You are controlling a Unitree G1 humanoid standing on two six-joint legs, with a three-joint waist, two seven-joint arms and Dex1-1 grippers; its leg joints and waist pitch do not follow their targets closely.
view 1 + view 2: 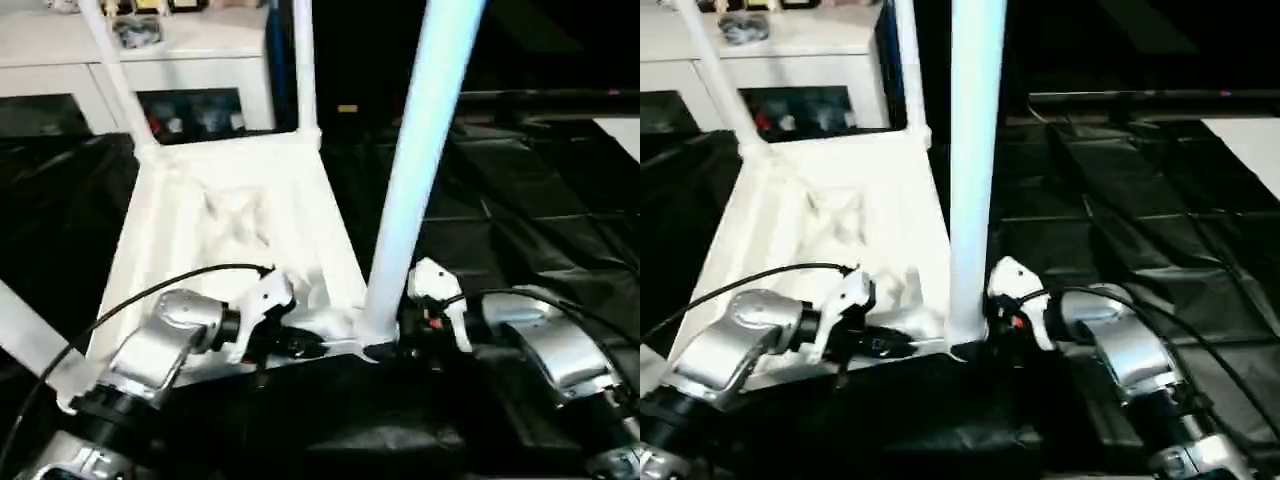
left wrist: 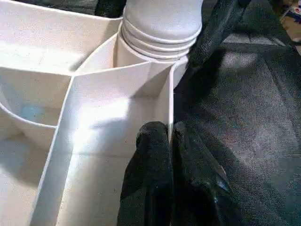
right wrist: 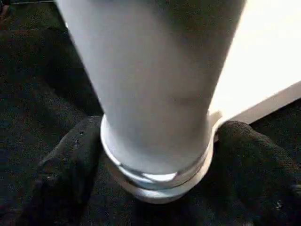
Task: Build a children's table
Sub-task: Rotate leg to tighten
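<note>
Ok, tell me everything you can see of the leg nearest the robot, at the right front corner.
The leg is a long white tube that looks like plastic, widening toward its base, where ridged rings meet the corner socket of the upturned tabletop. It stands nearly upright, leaning slightly. The right pincer brackets its base with a black finger on each side. The left pincer pinches the tabletop's rim beside that socket.

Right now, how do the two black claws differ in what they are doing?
The left gripper is pinched shut on the thin side wall of the tabletop; the right gripper stands wide, its fingers either side of the near leg at its base. The left one grips a flat edge, the right one flanks a round tube. Both work at the same corner.
</note>
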